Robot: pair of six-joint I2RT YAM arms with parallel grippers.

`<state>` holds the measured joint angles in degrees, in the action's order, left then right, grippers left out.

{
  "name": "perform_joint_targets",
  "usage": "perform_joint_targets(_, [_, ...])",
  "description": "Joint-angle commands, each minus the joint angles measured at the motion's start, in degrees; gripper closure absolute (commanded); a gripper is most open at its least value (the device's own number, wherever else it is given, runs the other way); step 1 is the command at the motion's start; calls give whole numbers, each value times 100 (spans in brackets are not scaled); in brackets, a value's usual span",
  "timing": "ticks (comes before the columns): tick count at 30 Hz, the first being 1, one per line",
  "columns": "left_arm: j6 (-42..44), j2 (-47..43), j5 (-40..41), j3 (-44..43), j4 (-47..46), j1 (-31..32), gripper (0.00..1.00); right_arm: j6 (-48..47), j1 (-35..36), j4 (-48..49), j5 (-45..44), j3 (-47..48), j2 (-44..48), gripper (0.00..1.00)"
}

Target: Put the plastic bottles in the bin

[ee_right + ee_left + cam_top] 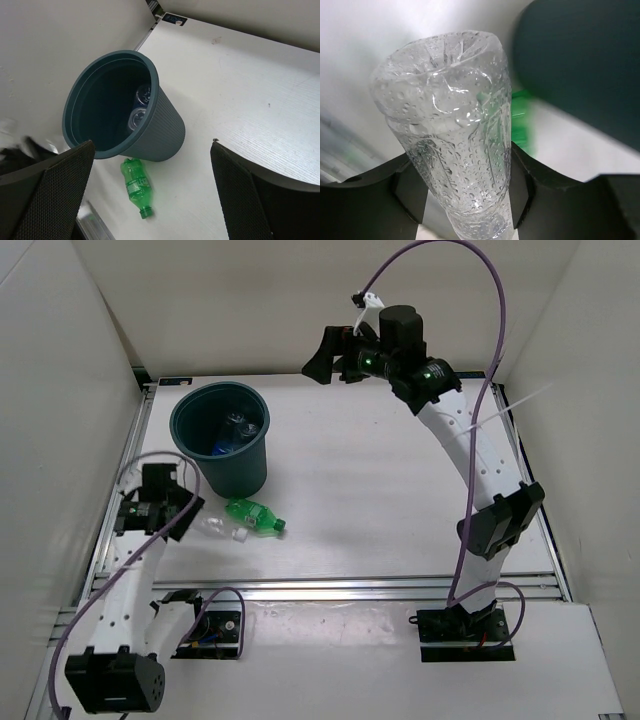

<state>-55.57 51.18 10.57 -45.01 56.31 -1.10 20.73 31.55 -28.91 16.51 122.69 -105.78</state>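
Observation:
The dark teal bin (222, 462) stands upright at the back left and holds two clear bottles (236, 430), also seen in the right wrist view (139, 113). The green bottle (254, 516) lies on the table just in front of the bin (165, 135), and the right wrist view shows it too (135, 184). My left gripper (193, 514) is shut on the long clear unlabelled bottle (455, 145), low beside the bin; the bottle is wet inside and its white-capped end (238, 535) points right. My right gripper (326, 356) is open and empty, high above the table's back, looking down on the bin.
White walls close in the table on the left, back and right. A metal rail (350, 590) runs along the near edge. The right arm's purple cable (470, 440) arcs over the right side.

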Motion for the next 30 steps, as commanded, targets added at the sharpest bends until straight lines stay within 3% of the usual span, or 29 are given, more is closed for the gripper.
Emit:
perform_joint_targets(1, [55, -363, 909, -1428, 819, -39, 42, -25, -131, 78, 89, -122, 294, 0])
perform_joint_targets(2, [107, -363, 1025, -2101, 820, -39, 42, -25, -132, 78, 89, -123, 294, 0])
perform_joint_targets(5, [546, -188, 1167, -2914, 365, -39, 42, -25, -245, 78, 203, -123, 294, 0])
perform_joint_targets(9, [1258, 663, 1228, -4362, -374, -39, 42, -25, -299, 78, 265, -123, 294, 0])
perform_joint_targets(16, [2470, 3043, 1465, -6035, -1000, 109, 38, 89, -526, 78, 739, -70, 242, 0])
perform_joint_targets(18, [2656, 3292, 1466, -6089, -1358, 268, 29, 159, -597, 78, 818, -131, 294, 0])
perform_joint_targets(19, [2718, 3537, 1466, -6176, -1360, 269, 10, 211, -667, 78, 818, -193, 294, 0])
perform_joint_targets(20, [2718, 3635, 1466, -6229, -1360, 364, 0, 212, -668, 78, 888, -193, 347, 0])
perform_joint_targets(26, [2868, 3165, 2132, -6249, -1360, 1076, 0, 212, -992, 78, 889, -474, 540, 0])
perform_joint_targets(30, [2167, 1758, 1951, -4889, -1360, 1455, 0, 212, -1046, 26, 889, -720, 663, 0])
